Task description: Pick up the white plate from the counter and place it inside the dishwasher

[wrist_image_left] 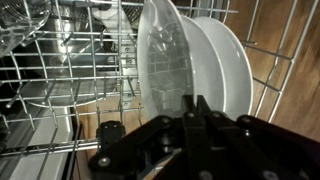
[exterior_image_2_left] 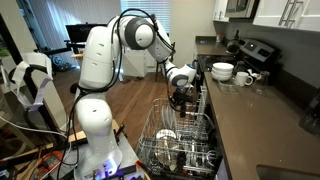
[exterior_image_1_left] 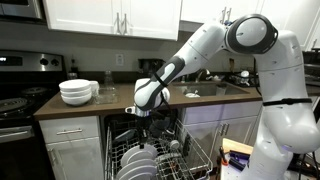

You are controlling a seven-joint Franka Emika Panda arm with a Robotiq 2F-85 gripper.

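We are finding the gripper clenched, apparently holding a plate, low in the dishwasher rack, the plate standing on edge there against a white plate, and we are judging that a careless lift could topple both.

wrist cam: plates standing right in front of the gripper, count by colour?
In the wrist view:
white plate: 3
Total: 3
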